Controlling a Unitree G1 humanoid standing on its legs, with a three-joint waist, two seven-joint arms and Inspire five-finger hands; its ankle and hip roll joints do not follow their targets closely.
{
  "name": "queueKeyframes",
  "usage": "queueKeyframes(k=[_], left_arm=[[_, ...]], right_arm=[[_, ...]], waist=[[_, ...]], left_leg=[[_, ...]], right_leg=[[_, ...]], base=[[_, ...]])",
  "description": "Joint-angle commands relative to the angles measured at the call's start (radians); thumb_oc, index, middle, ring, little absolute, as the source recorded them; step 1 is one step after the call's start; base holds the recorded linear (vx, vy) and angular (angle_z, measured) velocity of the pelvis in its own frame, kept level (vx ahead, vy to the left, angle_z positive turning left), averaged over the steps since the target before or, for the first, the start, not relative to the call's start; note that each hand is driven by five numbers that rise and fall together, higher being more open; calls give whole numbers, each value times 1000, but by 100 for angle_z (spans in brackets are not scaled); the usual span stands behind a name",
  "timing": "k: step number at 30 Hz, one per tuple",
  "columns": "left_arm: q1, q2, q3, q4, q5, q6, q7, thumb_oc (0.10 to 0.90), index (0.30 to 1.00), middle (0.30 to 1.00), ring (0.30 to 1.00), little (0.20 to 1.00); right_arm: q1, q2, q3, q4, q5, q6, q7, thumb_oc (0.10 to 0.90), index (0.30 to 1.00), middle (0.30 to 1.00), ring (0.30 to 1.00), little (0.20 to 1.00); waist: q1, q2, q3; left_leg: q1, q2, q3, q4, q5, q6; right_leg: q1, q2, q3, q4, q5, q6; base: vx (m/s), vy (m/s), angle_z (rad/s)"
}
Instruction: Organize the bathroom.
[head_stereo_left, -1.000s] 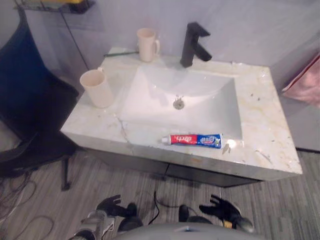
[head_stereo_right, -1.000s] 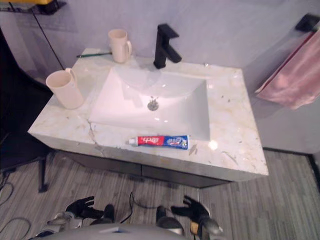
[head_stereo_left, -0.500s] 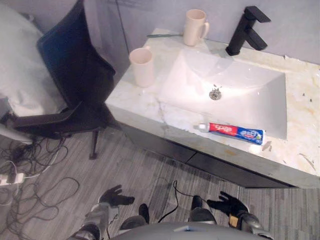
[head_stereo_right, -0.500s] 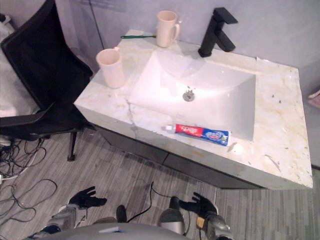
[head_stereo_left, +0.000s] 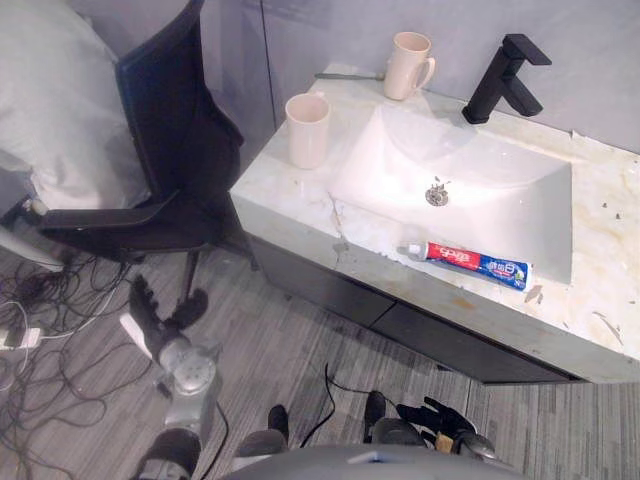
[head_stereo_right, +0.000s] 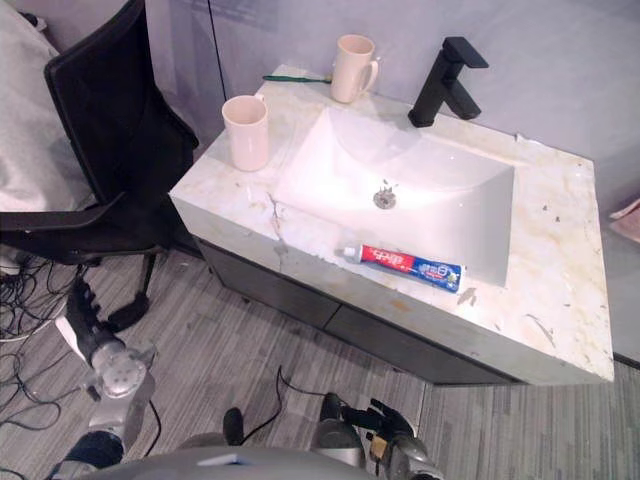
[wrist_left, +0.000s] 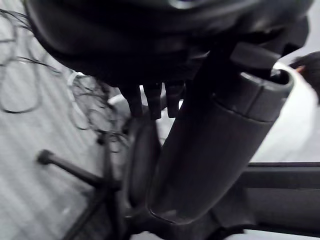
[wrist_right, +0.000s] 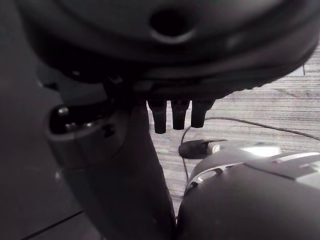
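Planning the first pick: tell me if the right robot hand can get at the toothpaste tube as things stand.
Probably not yet. The right robot hand hangs low by the floor, while the toothpaste tube lies up on the counter front edge. Nothing blocks it; the arm must rise first.

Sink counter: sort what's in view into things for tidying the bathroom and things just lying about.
For the job: red-and-blue toothpaste tube; two cream ceramic mugs; green toothbrush.
Lying about: black office chair; tangled floor cables.

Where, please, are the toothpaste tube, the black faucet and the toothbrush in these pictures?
Toothpaste tube (head_stereo_left: 470, 264): left eye view, middle of its red and blue body.
Black faucet (head_stereo_right: 447, 82): right eye view, on its upright column.
Toothbrush (head_stereo_right: 297, 78): right eye view, along its green handle behind the far mug.
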Motion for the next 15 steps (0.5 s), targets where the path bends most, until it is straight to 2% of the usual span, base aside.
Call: queueKeyframes(k=[1,2,3,6,11,14,15], left_arm=[[-103,73,-22,-190,177,-128,97,800,900,900,900,900],[-104,77,-22,-205,185,-133,96,800,900,900,900,900],[-120,102,-26,-307,240,-138,86,800,900,900,900,900],[-143,147,-27,-467,351,-108,99,800,900,900,900,900],[-185,189,-29,-610,429,-62,40,800,900,900,900,900],[-247,236,-80,-704,455,20,-159,800,900,900,900,900],[-288,256,-120,-744,448,64,-267,800,900,900,900,900]], right_arm=[[-19,-21,19,60,5,10,-19,800,900,900,900,900],[-20,-21,19,61,4,11,-19,800,900,900,900,900],[-18,-19,20,63,0,14,-17,800,900,900,900,900],[-21,-23,20,70,-4,12,-16,800,900,900,900,900],[-24,-26,11,89,-10,4,-15,800,900,900,900,900],[-34,-31,2,103,-16,1,-21,800,900,900,900,900],[-38,-33,1,109,-26,-4,-25,800,900,900,900,900]], waist=[[29,49,-40],[30,49,-41],[29,47,-44],[30,48,-48],[28,50,-56],[18,57,-62],[10,61,-66]], left_leg=[[24,18,-10,14,-101,-12],[24,18,-9,14,-102,-11],[28,15,-5,15,-106,-9],[33,11,-1,17,-114,-6],[42,4,2,18,-123,0],[50,-6,0,16,-129,8],[53,-12,1,15,-131,12]], right_leg=[[-87,-20,41,99,-47,107],[-87,-20,42,99,-47,108],[-83,-24,45,98,-48,112],[-80,-30,49,92,-44,117],[-79,-40,53,91,-40,128],[-87,-46,65,99,-34,138],[-93,-51,72,104,-27,141]], base=[[-9,45,-11],[-14,69,-19],[-16,57,-15],[-18,54,-10],[-12,51,-11],[-33,101,-6],[-24,97,-5]])
